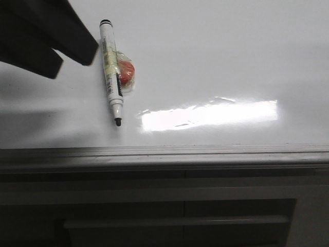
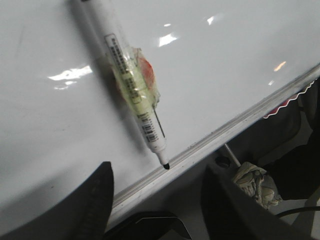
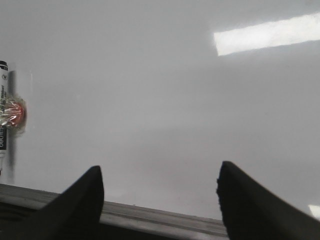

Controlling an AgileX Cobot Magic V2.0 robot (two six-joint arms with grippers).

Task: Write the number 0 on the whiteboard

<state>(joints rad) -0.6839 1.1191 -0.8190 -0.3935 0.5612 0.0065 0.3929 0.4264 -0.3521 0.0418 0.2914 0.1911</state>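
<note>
On the whiteboard, in the front view, a marker lies flat with its cap off, the black tip toward the grey rim and a red lump taped to its barrel under clear wrap. No number 0 shows on the board; only a bright strip of glare sits near the rim. The dark left gripper hangs over the board's far left corner, near the marker's tail end but not touching it; this view does not show how its jaws stand. The right gripper is not visible here.

From the left wrist view, the left gripper stands spread wide and empty, its two dark fingers low in the frame, with the marker lying diagonally beyond them, its tip close to the rim.

From the right wrist view, the right gripper is likewise parted and holds nothing, above bare board near the rim; the marker shows only at the frame's edge.

The marker looks light, rigid and smooth, likely to roll or slip. The taped middle seems the surest place to pinch, leaving the tip free.
</note>
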